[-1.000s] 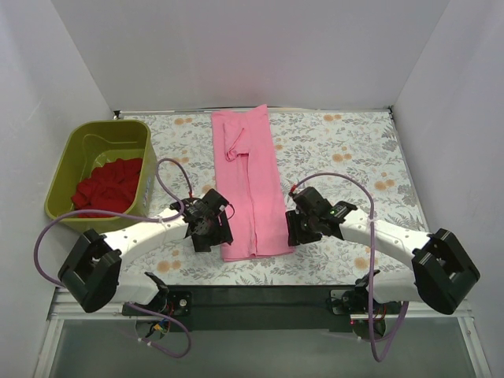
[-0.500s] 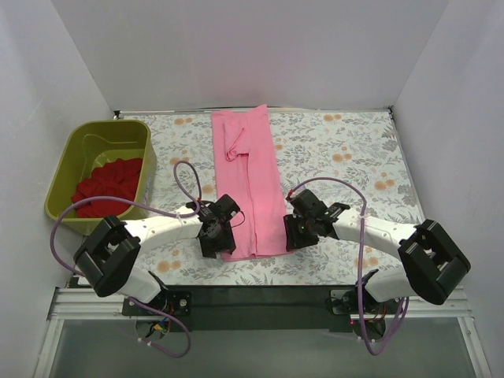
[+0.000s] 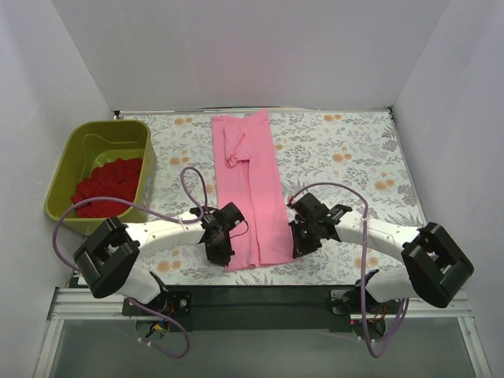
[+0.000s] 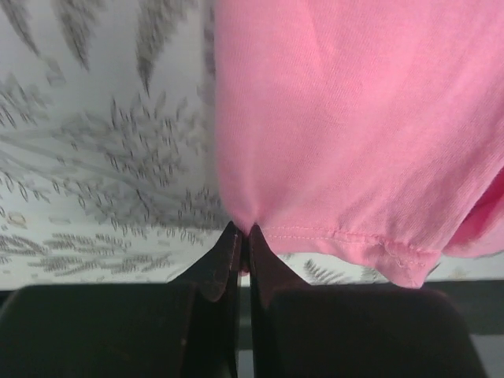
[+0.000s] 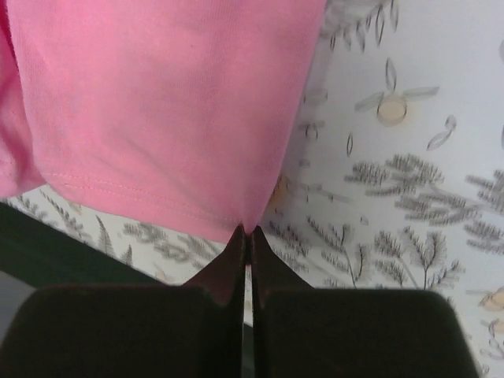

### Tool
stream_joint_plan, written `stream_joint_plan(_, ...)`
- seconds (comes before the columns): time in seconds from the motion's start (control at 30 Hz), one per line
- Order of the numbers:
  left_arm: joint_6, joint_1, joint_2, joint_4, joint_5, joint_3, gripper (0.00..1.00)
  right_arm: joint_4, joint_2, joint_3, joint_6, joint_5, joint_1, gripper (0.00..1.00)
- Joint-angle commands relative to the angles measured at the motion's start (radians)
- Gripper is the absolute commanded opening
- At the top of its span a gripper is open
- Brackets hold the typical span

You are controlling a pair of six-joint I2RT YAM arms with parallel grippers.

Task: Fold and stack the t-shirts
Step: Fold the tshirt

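Pink t-shirt (image 3: 250, 189) lying as a long strip on the floral counter (image 3: 346, 157), the jaws of the left gripper (image 4: 244, 236) and right gripper (image 5: 246, 235) each clamped on a near hem corner; red t-shirt (image 3: 106, 187) lies in the olive tub (image 3: 110, 138).

The pink t-shirt (image 3: 250, 185) lay as a long folded strip on the bench (image 3: 346, 150), running away from the jaws. Left jaws sat at its near left corner, right jaws at its near right corner. Far left of them, a red t-shirt (image 3: 108, 187) lay heaped in the green tub (image 3: 63, 169).
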Motion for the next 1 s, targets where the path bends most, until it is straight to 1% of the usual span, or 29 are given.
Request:
stream_joint_plan(0.0,-0.045,-0.077,-0.090,-0.121,0.094,-0.058,0.00,-0.173,-0.089,-0.043,-0.025,-0.075,0.022,0.01)
stream_joint_plan(0.03,-0.065,-0.124,-0.109,-0.138,0.129,-0.071,0.00,-0.194,-0.134,-0.050,-0.020,-0.084,0.031,0.01)
stream_joint_plan(0.13,-0.142,-0.206,-0.190,-0.148,0.192,-0.109,0.00,-0.254,-0.220,-0.066,0.015,-0.121,0.065,0.01)
stream_joint_plan(0.23,-0.189,-0.231,-0.262,-0.156,0.203,-0.112,0.00,-0.300,-0.282,-0.028,0.027,-0.121,0.077,0.01)
stream_joint_plan(0.3,-0.196,-0.218,-0.291,-0.171,0.142,-0.062,0.00,-0.326,-0.287,0.025,0.009,-0.086,0.074,0.01)
stream_joint_plan(0.33,-0.168,-0.165,-0.296,-0.188,0.113,-0.039,0.00,-0.355,-0.256,0.106,-0.005,-0.066,0.069,0.01)
stream_joint_plan(0.4,-0.115,-0.079,-0.292,-0.184,0.059,-0.008,0.00,-0.365,-0.206,0.183,-0.067,-0.027,0.045,0.01)
stream_joint_plan(0.43,-0.044,0.012,-0.284,-0.159,0.052,0.022,0.00,-0.362,-0.146,0.215,-0.092,-0.015,0.033,0.01)
stream_joint_plan(0.47,-0.016,0.051,-0.267,-0.146,0.035,0.039,0.00,-0.363,-0.115,0.292,-0.130,-0.006,0.007,0.01)
stream_joint_plan(0.5,0.014,0.085,-0.252,-0.132,-0.002,0.061,0.00,-0.362,-0.085,0.329,-0.152,0.008,-0.006,0.01)
stream_joint_plan(0.53,0.068,0.146,-0.229,-0.106,-0.016,0.105,0.00,-0.362,-0.030,0.366,-0.169,0.029,-0.018,0.01)
stream_joint_plan(0.57,0.096,0.173,-0.182,-0.098,-0.030,0.134,0.00,-0.363,-0.003,0.447,-0.205,0.032,-0.047,0.01)
stream_joint_plan(0.7,0.188,0.255,-0.083,-0.026,-0.129,0.239,0.00,-0.363,0.116,0.640,-0.279,0.052,-0.089,0.01)
stream_joint_plan(0.8,0.234,0.312,-0.052,0.023,-0.177,0.271,0.00,-0.357,0.201,0.751,-0.319,0.075,-0.110,0.01)
stream_joint_plan(0.83,0.243,0.347,-0.043,0.054,-0.183,0.274,0.00,-0.359,0.245,0.774,-0.339,0.079,-0.116,0.01)
stream_joint_plan(0.9,0.281,0.377,-0.028,0.088,-0.182,0.279,0.00,-0.351,0.290,0.834,-0.359,0.082,-0.128,0.01)
stream_joint_plan(0.97,0.307,0.409,-0.003,0.143,-0.191,0.282,0.00,-0.342,0.342,0.860,-0.377,0.103,-0.138,0.01)
